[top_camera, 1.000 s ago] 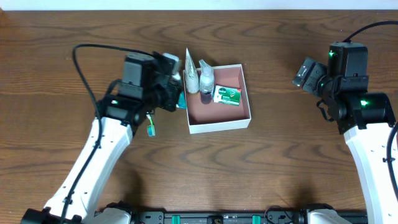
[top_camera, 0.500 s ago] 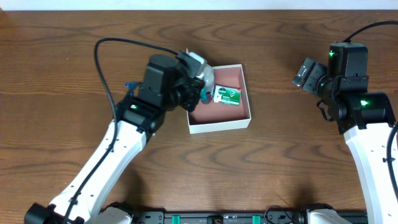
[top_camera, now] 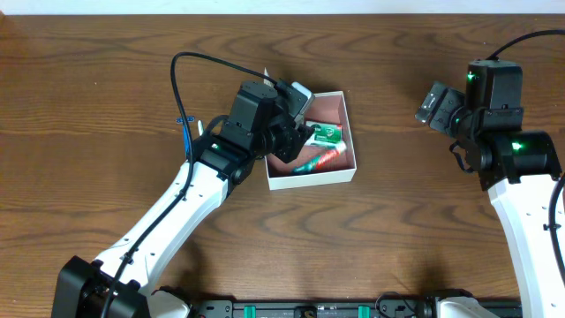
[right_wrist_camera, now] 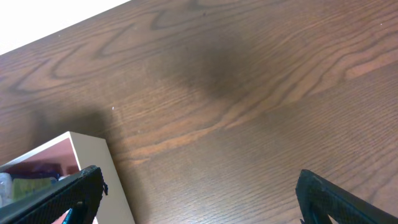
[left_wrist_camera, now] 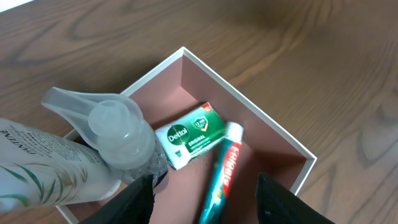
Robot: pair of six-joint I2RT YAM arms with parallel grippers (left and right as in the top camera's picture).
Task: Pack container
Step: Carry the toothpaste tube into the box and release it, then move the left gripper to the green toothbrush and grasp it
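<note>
The container (top_camera: 313, 181) is a shallow white box with a reddish-brown inside, standing at the table's middle. In it a green-and-red toothpaste tube (top_camera: 320, 161) lies loose beside a green-and-white soap carton (top_camera: 328, 134). My left gripper (top_camera: 296, 141) hangs open over the box's left part. In the left wrist view the blurred tube (left_wrist_camera: 222, 177) lies between my spread fingers (left_wrist_camera: 140, 199) without touching them, below the carton (left_wrist_camera: 189, 134) and inside the container's rim (left_wrist_camera: 247, 103). A clear spray bottle (left_wrist_camera: 118, 134) and a white bottle (left_wrist_camera: 37, 155) stand at the left. My right gripper (top_camera: 433, 104) is open at the far right.
A small blue item (top_camera: 183, 124) lies on the wood left of my left arm. In the right wrist view my right gripper (right_wrist_camera: 205, 199) has only bare wood between its fingers, with the container's corner (right_wrist_camera: 90, 155) at lower left.
My left arm swung right from beside the box to over it. Its jaws opened and the toothpaste tube dropped into the box. The right arm stayed still.
</note>
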